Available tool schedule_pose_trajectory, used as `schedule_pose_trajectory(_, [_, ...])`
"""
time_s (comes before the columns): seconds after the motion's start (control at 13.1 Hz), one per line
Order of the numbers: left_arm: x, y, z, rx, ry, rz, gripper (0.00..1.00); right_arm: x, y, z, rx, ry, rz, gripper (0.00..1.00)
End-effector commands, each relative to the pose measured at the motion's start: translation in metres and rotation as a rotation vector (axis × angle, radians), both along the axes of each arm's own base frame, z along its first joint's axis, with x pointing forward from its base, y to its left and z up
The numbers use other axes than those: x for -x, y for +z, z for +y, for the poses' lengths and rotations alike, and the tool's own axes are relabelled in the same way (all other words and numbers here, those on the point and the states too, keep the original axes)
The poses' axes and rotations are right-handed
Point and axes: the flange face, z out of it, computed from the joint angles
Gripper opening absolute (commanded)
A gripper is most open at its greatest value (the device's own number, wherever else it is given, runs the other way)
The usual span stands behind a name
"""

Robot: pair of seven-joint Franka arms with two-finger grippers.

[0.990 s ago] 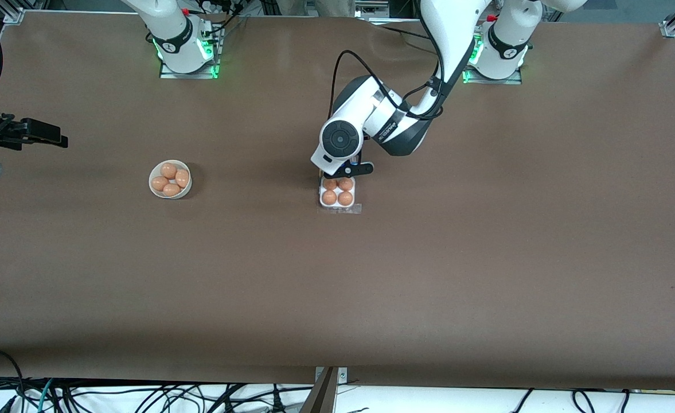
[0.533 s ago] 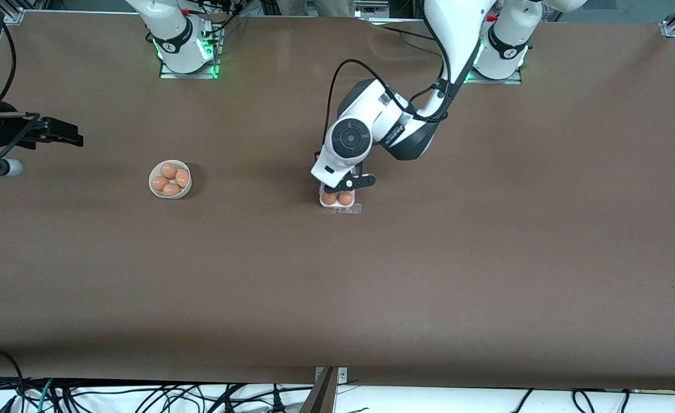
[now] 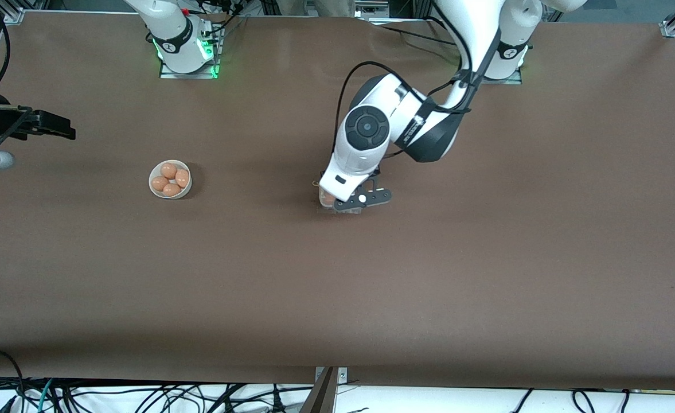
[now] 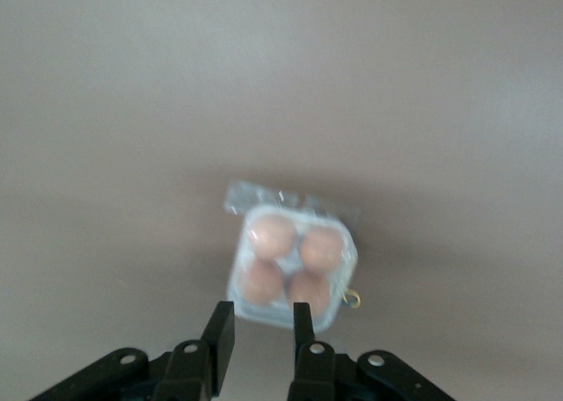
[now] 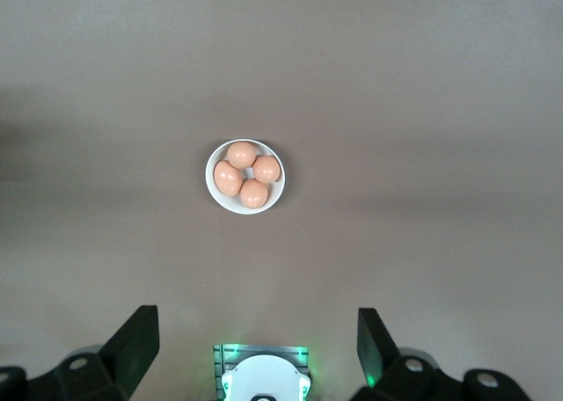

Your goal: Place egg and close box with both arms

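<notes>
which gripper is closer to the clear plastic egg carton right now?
Left. The left gripper hangs right over the clear plastic four-cell egg carton, fingers slightly apart. The right gripper waits, open, up at the right arm's end of the table.

So the left gripper [image 3: 353, 202] has risen over the box [image 4: 293, 266], now hiding most of it from the front camera. Right gripper [image 3: 56, 127] wobbled out and back a bit.
</notes>
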Motion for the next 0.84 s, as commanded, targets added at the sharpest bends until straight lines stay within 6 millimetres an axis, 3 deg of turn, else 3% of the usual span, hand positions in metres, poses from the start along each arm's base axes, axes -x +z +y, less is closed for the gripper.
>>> schedule_pose_trajectory(0.0, [-0.031,0.031,0.050,-0.050,0.025,-0.060,0.56,0.009,0.006,0.003,-0.006,0.005,0.000,1.00])
schedule_pose_trajectory(0.08, [-0.043,0.044,0.063,-0.065,0.006,-0.102,0.63,0.009,0.007,0.003,-0.007,0.007,0.000,1.00])
schedule_pose_trajectory(0.23, [-0.068,0.049,0.104,-0.067,-0.020,-0.105,0.74,0.012,0.010,0.002,-0.007,0.007,0.008,1.00])
schedule_pose_trajectory(0.53, [-0.090,0.059,0.166,-0.123,-0.141,-0.049,0.96,0.014,0.018,0.005,-0.006,0.008,-0.004,1.00])
schedule_pose_trajectory(0.61, [-0.095,0.071,0.185,-0.142,-0.154,-0.056,0.99,0.014,0.018,0.004,-0.007,0.010,-0.003,1.00])
schedule_pose_trajectory(0.69, [-0.099,0.096,0.211,-0.144,-0.168,-0.083,0.99,0.014,0.017,0.001,-0.008,0.005,-0.001,1.00])
schedule_pose_trajectory(0.76, [-0.105,0.108,0.241,-0.133,-0.187,-0.088,1.00,0.015,0.019,-0.002,-0.008,-0.001,-0.004,1.00])
